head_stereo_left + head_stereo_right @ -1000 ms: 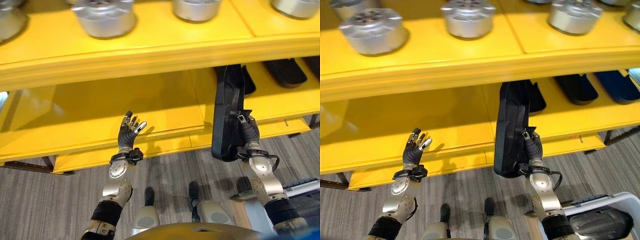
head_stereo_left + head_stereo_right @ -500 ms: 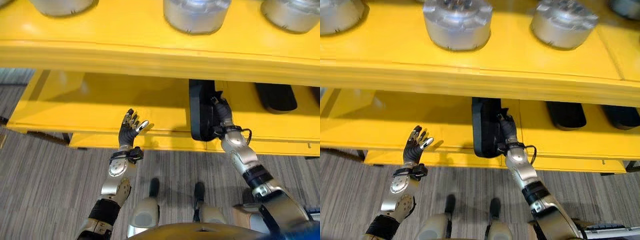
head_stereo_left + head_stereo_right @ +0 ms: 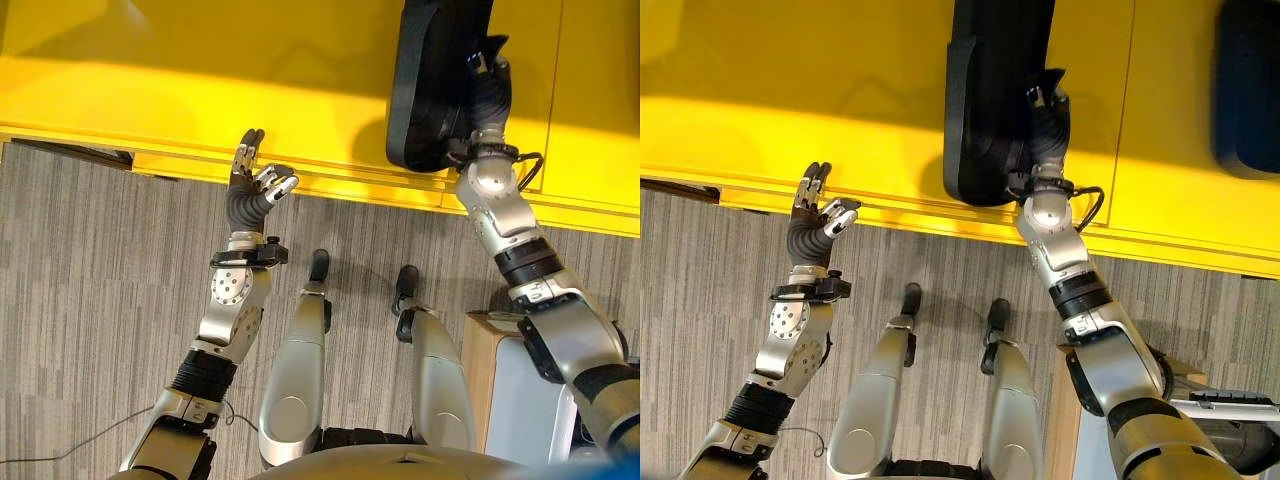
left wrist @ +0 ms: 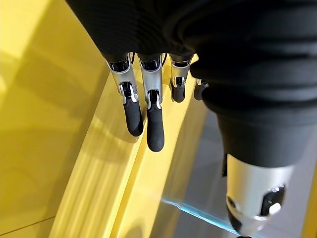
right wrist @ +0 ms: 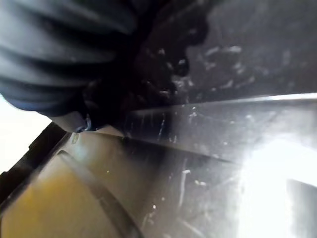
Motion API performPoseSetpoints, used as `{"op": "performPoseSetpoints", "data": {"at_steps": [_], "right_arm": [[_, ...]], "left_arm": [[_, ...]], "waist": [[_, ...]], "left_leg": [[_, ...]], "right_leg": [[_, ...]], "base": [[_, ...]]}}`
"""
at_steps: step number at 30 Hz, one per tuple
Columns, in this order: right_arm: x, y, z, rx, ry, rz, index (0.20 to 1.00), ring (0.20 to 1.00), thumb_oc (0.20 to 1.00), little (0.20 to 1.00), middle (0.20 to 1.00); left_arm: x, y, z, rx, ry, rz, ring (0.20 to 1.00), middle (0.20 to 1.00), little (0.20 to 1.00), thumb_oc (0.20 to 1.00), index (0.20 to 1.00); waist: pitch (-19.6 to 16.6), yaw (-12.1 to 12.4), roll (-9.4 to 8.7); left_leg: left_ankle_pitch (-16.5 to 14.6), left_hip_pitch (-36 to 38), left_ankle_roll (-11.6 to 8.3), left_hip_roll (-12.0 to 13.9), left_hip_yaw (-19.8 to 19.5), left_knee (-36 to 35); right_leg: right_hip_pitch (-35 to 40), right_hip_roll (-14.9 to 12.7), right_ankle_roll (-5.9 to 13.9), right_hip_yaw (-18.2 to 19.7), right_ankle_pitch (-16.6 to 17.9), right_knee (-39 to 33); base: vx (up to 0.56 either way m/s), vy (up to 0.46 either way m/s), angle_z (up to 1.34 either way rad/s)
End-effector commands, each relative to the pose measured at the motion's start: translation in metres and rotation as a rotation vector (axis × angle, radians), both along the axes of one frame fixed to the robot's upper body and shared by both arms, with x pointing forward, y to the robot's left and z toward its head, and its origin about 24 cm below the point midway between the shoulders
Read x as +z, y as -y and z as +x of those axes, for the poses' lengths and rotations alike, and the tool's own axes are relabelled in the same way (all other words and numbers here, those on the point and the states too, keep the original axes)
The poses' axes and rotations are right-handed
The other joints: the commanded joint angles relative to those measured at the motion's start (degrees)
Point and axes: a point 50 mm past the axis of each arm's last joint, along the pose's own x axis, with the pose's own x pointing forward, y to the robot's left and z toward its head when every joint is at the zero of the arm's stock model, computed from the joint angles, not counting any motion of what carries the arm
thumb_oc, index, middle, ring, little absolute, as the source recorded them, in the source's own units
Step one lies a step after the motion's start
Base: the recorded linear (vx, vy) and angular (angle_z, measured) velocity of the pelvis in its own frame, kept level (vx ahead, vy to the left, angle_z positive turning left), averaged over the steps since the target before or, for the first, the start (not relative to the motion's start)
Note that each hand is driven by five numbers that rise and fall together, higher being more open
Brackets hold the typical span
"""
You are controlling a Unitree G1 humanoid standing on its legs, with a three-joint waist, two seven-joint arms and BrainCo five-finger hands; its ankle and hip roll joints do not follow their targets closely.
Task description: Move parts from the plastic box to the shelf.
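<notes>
A broad yellow shelf (image 3: 200, 60) spans the scene above grey striped carpet (image 3: 90, 300). Above it is a long black moulded plastic part (image 3: 990, 90), gripped along its right side by the right hand (image 3: 1045, 115), fingers curled against it. The left hand (image 3: 250, 185) hovers at the shelf's front edge, fingers relaxed, holding nothing.
</notes>
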Motion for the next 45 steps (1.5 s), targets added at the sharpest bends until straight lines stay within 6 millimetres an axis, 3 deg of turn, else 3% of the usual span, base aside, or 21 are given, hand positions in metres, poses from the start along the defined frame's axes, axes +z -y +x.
{"op": "performPoseSetpoints", "data": {"at_steps": [1,9,11,13,21,33,34,35,36,45], "right_arm": [[0.014,0.023,-0.010,-0.106,0.113,0.039,0.200,0.200,0.200,0.200,0.200],[0.054,0.067,0.008,-0.315,0.058,-0.035,0.200,0.200,0.200,0.200,0.200],[0.057,0.070,0.010,-0.330,0.043,-0.043,0.200,0.200,0.200,0.200,0.200],[0.059,0.088,0.015,-0.384,-0.037,-0.068,0.200,0.200,0.200,0.200,0.200],[0.053,0.111,0.017,-0.458,-0.138,-0.071,0.200,0.200,0.200,0.200,0.200],[0.045,0.103,0.023,-0.430,-0.175,-0.080,0.200,0.200,0.200,0.200,0.200],[0.044,0.103,0.023,-0.427,-0.179,-0.081,0.523,0.523,0.523,0.523,0.523],[0.044,0.103,0.023,-0.427,-0.179,-0.081,0.523,0.523,0.523,0.523,0.523],[0.044,0.103,0.023,-0.435,-0.182,-0.083,1.000,1.000,1.000,1.000,1.000],[0.063,0.092,0.019,-0.383,-0.065,0.014,1.000,1.000,1.000,1.000,1.000]], "left_arm": [[-0.038,0.006,-0.009,-0.002,-0.173,0.033,1.000,1.000,1.000,1.000,1.000],[-0.033,0.010,-0.008,-0.034,-0.152,0.030,1.000,1.000,1.000,1.000,1.000],[-0.033,0.010,-0.008,-0.036,-0.154,0.031,1.000,1.000,1.000,1.000,1.000],[-0.032,0.011,-0.008,-0.054,-0.148,0.035,1.000,1.000,1.000,1.000,1.000],[-0.032,0.012,-0.008,-0.072,-0.145,0.040,1.000,1.000,1.000,1.000,1.000],[-0.033,0.014,-0.006,-0.081,-0.154,0.045,1.000,1.000,1.000,1.000,1.000],[-0.033,0.014,-0.006,-0.082,-0.155,0.045,1.000,1.000,1.000,1.000,1.000],[-0.033,0.014,-0.006,-0.082,-0.154,0.045,1.000,1.000,1.000,1.000,1.000],[-0.033,0.014,-0.006,-0.083,-0.154,0.045,1.000,1.000,1.000,1.000,1.000],[-0.033,0.011,-0.004,-0.062,-0.159,0.020,1.000,1.000,1.000,1.000,1.000]], "waist": [[-4.95,-0.84,0.24],[-5.27,-0.44,0.64],[-5.30,-0.40,0.63],[-5.41,-0.11,0.64],[-5.08,0.14,0.83],[-4.58,0.16,0.77],[-4.55,0.19,0.76],[-4.55,0.19,0.77],[-4.45,0.26,0.76],[-4.21,-0.28,0.43]], "left_leg": [[-3.08,-1.74,-2.00,3.50,0.66,2.66],[-3.53,-2.70,-2.20,3.27,0.27,3.46],[-3.53,-2.62,-2.24,3.25,0.34,3.40],[-3.46,-2.32,-2.42,3.22,0.34,3.25],[-3.34,-1.65,-2.53,3.13,0.27,3.01],[-3.24,-1.47,-2.53,3.13,0.38,3.14],[-3.23,-1.54,-2.53,3.12,0.38,3.21],[-3.24,-1.54,-2.53,3.12,0.37,3.21],[-3.19,-1.45,-2.49,3.11,0.36,3.09],[-3.30,-1.44,-2.36,3.01,0.56,3.27]], "right_leg": [[7.50,-5.38,3.99,0.77,-0.53,0.22],[6.25,-5.30,3.69,0.75,-1.70,1.71],[6.32,-5.25,3.68,0.83,-1.74,1.70],[6.73,-5.21,3.57,0.69,-1.94,1.57],[7.59,-5.03,3.50,0.33,-2.03,1.29],[8.29,-4.91,3.37,0.06,-2.12,1.06],[8.35,-4.90,3.36,0.00,-2.13,1.03],[8.35,-4.90,3.36,-0.01,-2.13,1.02],[8.42,-4.95,3.40,-0.16,-2.09,1.00],[8.62,-4.96,3.34,-0.12,-2.01,1.01]], "base": [[0.00,0.007,0.15],[0.00,0.001,0.01],[0.00,0.000,0.00],[-0.01,0.007,0.02],[0.00,0.000,0.00],[0.00,0.000,0.00],[0.00,0.000,0.00],[0.00,0.000,0.00],[0.00,0.000,0.00],[0.00,0.000,0.00]]}}
